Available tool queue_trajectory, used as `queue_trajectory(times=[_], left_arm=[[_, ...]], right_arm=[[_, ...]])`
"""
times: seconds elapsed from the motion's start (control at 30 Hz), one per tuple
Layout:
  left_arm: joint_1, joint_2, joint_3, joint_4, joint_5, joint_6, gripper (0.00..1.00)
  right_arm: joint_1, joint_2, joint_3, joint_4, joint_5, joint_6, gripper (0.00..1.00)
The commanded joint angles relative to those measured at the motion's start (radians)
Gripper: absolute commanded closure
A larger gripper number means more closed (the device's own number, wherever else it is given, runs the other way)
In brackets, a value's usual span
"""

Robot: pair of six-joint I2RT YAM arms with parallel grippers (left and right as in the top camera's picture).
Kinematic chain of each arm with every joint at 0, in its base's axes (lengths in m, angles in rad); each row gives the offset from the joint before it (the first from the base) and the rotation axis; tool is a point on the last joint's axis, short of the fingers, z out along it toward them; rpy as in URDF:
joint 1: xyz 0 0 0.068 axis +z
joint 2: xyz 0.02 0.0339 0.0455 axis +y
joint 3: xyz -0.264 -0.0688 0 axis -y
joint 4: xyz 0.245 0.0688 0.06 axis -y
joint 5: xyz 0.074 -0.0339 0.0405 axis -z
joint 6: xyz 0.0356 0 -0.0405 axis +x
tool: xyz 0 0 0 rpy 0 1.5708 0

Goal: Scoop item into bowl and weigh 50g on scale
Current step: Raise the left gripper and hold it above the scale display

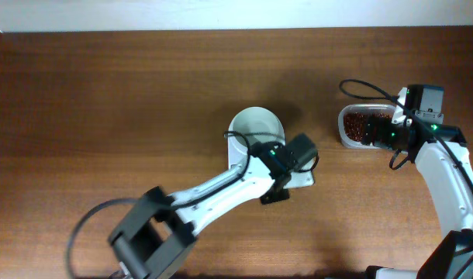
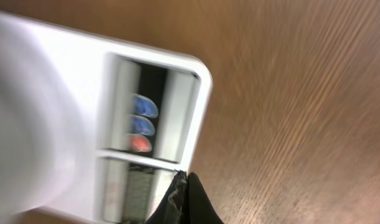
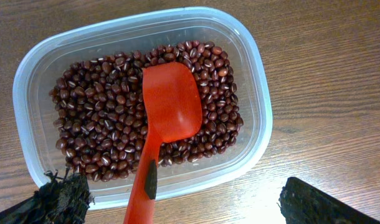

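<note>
well, the beans (image 3: 96, 118) lie in the clear tub (image 3: 252, 81) at right, with a red spoon (image 3: 171, 99) resting on them. the right gripper (image 3: 190, 208) hangs spread wide over the handle. the bowl (image 1: 256, 124) sits on the scale (image 2: 171, 81) mid-table. the left gripper (image 1: 287, 159) is shut.

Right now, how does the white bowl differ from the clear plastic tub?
The bowl is round and opaque white; the tub is a clear rounded rectangle. The bowl looks empty, while the tub holds red beans and a red scoop. The bowl sits on the scale; the tub rests directly on the table. Both are open-topped.
</note>
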Motion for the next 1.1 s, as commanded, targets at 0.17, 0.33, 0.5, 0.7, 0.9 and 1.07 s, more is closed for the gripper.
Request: queue_trajectory(times=[0.17, 0.33, 0.5, 0.7, 0.9, 1.07], left_arm=[[0.387, -0.279, 0.2, -0.016, 0.384, -0.331, 1.0], [0.69, -0.275, 0.2, 0.017, 0.386, -0.421, 1.0], [0.754, -0.272, 0.199, -0.062, 0.229, -0.542, 1.0], [0.74, -0.272, 0.199, -0.278, 0.248, -0.566, 0.51], [0.514, -0.272, 0.199, -0.384, 0.247, -0.579, 0.01], [0.359, -0.272, 0.194, -0.35, 0.228, -0.774, 0.01]], right_arm=[[0.006, 0.008, -0.002, 0.002, 0.012, 0.008, 0.01], [0.006, 0.008, -0.002, 0.002, 0.012, 0.008, 0.01], [0.006, 0.008, -0.002, 0.002, 0.012, 0.008, 0.01], [0.006, 0.008, -0.002, 0.003, 0.012, 0.008, 0.01], [0.005, 0.008, -0.002, 0.002, 0.012, 0.008, 0.01], [0.006, 0.008, -0.002, 0.002, 0.012, 0.008, 0.01]])
